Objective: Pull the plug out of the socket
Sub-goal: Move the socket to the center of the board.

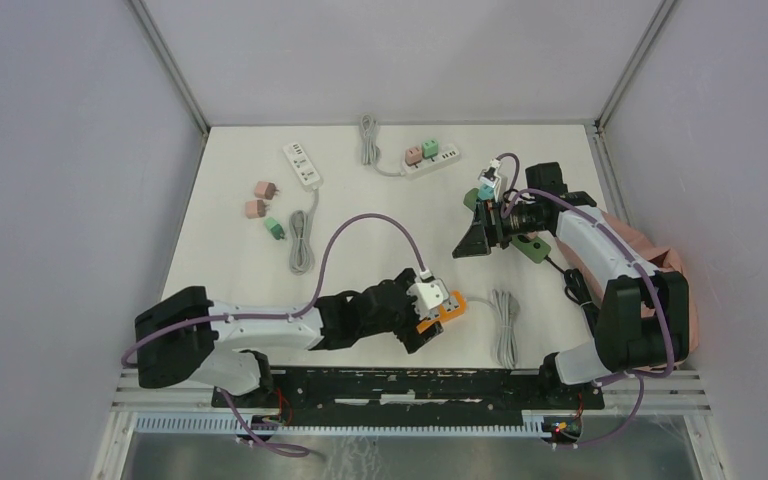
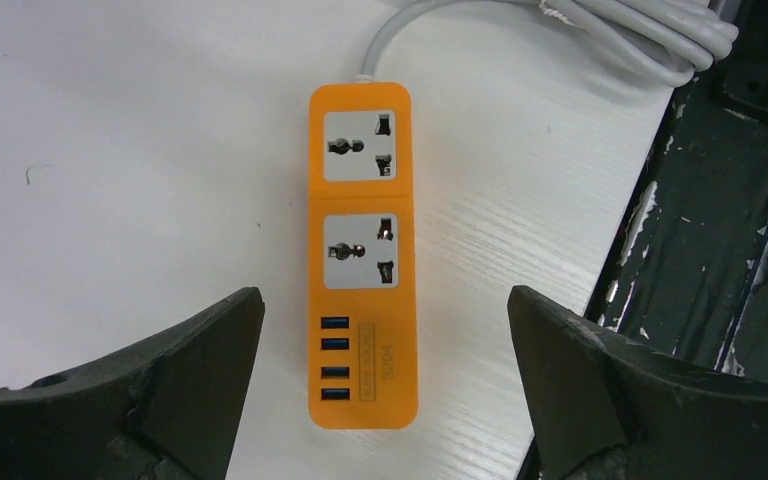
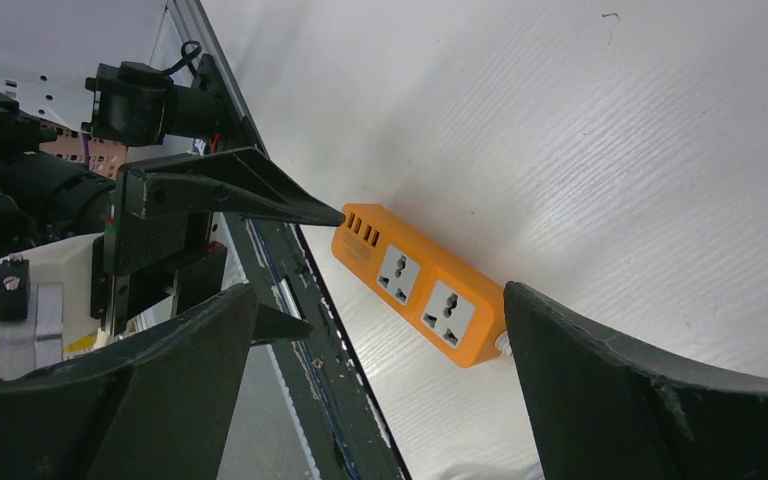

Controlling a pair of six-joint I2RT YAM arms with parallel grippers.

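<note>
Grained white tabletop (image 2: 110,150); glossy orange oblong pwr strip (image 2: 363,250); L hand (image 2: 385,300) spread.

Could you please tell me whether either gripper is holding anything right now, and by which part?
Nothing is held. The left gripper hangs open over the orange power strip, and the right gripper is open and empty.

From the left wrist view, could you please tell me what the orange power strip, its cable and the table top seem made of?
The orange power strip looks like moulded plastic: a smooth satin shell with pale grey socket plates. The cable is probably rubber or PVC sheathed: pale grey, matte, bending in soft loops. The table top is white and matte with fine grain-like lines; it could be laminate or painted wood.
</note>
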